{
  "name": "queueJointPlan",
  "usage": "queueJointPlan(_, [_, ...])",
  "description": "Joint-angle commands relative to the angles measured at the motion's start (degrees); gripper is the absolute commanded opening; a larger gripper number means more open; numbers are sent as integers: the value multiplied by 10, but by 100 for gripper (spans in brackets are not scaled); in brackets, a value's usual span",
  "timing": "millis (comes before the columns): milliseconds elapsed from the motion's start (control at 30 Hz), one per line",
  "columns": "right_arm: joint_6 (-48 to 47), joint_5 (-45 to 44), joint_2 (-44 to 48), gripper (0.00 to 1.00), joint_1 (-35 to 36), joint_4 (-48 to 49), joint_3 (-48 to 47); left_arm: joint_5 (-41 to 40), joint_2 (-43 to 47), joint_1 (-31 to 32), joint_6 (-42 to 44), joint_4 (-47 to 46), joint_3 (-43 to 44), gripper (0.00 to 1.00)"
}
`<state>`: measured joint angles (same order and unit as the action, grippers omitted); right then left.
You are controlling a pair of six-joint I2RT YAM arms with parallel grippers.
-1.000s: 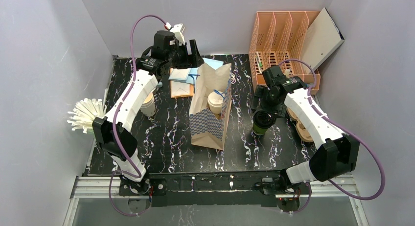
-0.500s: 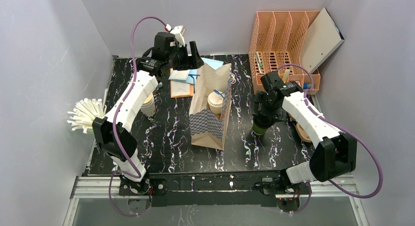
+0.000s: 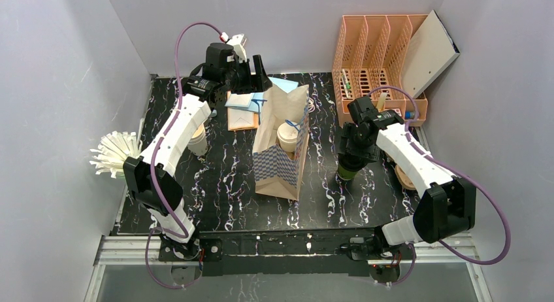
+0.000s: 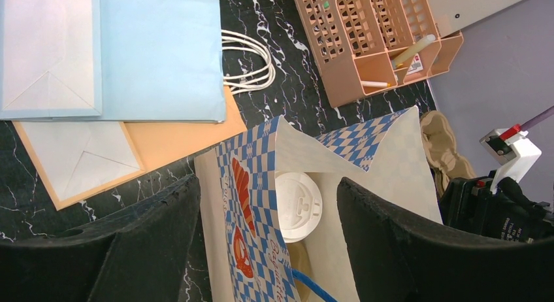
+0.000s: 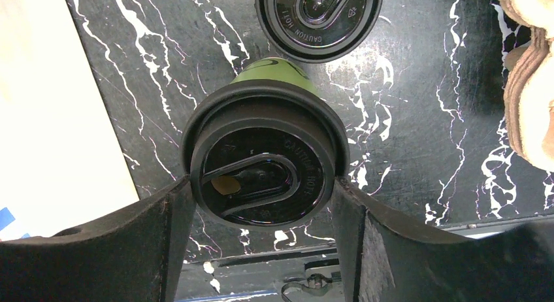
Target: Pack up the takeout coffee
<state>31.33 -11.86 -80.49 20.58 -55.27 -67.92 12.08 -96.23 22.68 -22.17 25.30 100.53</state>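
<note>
The takeout coffee (image 3: 345, 175) is a dark green paper cup with a black lid (image 5: 261, 165). It stands on the black marble table to the right of the paper bag. My right gripper (image 3: 351, 159) is down over it, and in the right wrist view my right gripper (image 5: 262, 184) has both fingers against the sides of the lid rim. The blue-checked paper bag (image 3: 281, 151) stands open in the middle with a white-lidded cup (image 4: 297, 204) inside. My left gripper (image 3: 253, 70) hangs open and empty above the bag's far end, also shown in the left wrist view (image 4: 261, 217).
A second black-lidded cup stands just beyond the cup. Brown pulp carriers (image 3: 405, 174) lie to its right. An orange file rack (image 3: 372, 60) stands back right. Flat paper bags (image 3: 245, 109), cream cups (image 3: 197, 142) and a straw holder (image 3: 116, 153) are on the left.
My right gripper has moved slightly down over the green cup, and its fingers now sit against the lid. The left arm has not moved.
</note>
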Motion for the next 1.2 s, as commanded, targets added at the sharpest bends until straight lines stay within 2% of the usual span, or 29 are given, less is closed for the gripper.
queueJointPlan(0, [0, 3, 5, 73, -3, 11, 0, 4, 16, 1, 2, -4, 11, 73])
queueJointPlan(200, [-15, 16, 21, 66, -3, -19, -45, -1, 9, 1, 12, 0, 22, 73])
queueJointPlan(533, [-88, 38, 62, 66, -3, -62, -192, 8, -11, 1, 24, 8, 72, 80])
queueJointPlan(667, [-122, 45, 56, 66, -3, -65, -277, 50, -36, 1, 45, 19, 90, 81])
queueJointPlan(767, [-134, 69, 53, 66, -4, -53, -321, 68, -81, 1, 85, 75, 134, 77])
queueJointPlan(1033, [-153, 82, 44, 67, -3, -44, -396, 91, -76, 1, 87, 76, 120, 77])
queueJointPlan(1100, [-160, 82, 41, 67, -4, -44, -409, 91, -73, 1, 81, 81, 104, 75])
queueJointPlan(1167, [-168, 88, 35, 67, -4, -44, -423, 86, -73, 1, 73, 89, 97, 68])
